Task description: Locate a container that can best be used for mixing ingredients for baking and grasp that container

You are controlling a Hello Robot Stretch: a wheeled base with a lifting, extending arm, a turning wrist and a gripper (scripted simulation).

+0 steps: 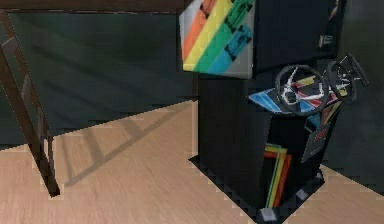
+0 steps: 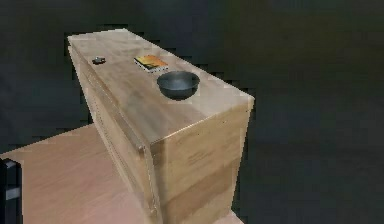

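Here, the dark bowl (image 2: 179,85) sits upright on top of the wooden counter (image 2: 115,85), toward its nearer end and just beside what may be a flat yellow item (image 2: 150,62), lying roughly straight out on the arm's reaching side; the fingers' state cannot be told.

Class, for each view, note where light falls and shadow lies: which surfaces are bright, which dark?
Forward view: the floor is lit, the ladder throws a runged shadow across it, the walls and arcade cabinet are dark. Arm side view: the counter is brightest on top, dimmer on its end face, the bowl dark against a near-black backdrop.
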